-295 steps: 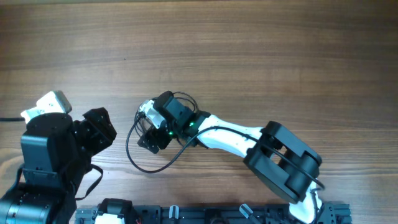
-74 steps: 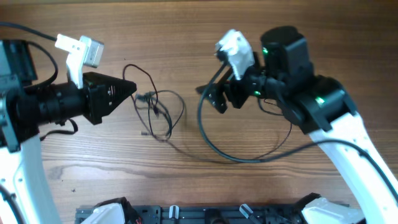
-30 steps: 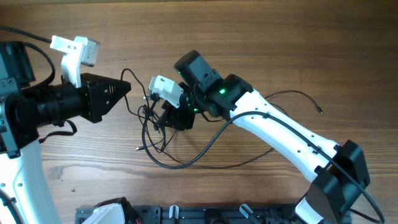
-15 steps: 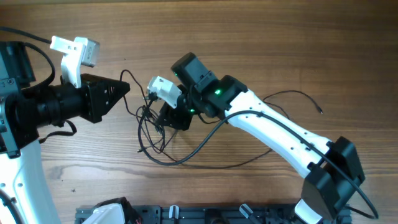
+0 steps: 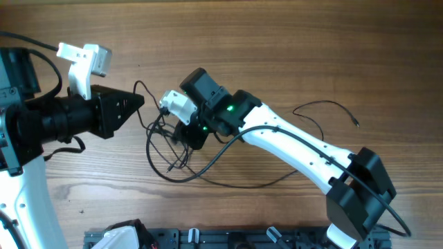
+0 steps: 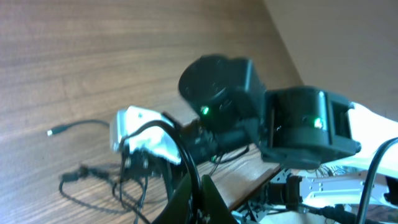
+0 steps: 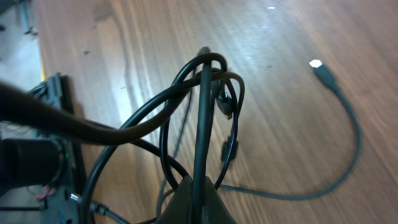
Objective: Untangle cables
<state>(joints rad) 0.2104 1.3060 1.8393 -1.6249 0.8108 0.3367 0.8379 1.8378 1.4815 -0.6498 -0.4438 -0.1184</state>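
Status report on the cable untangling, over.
Left gripper shut on cables. Right gripper shut on cables, at the tangle. Knot unresolved between them; one plug tip loose on table.

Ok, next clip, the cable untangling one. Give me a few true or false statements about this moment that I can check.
1. The left gripper is shut on a strand of the cables. True.
2. The right gripper hangs open above the tangle. False: it is shut on a strand.
3. One plug tip lies on the bare table, well away from both grippers. True.
4. The tangle sits at the table's far right edge. False: it is by the two grippers, left of centre.
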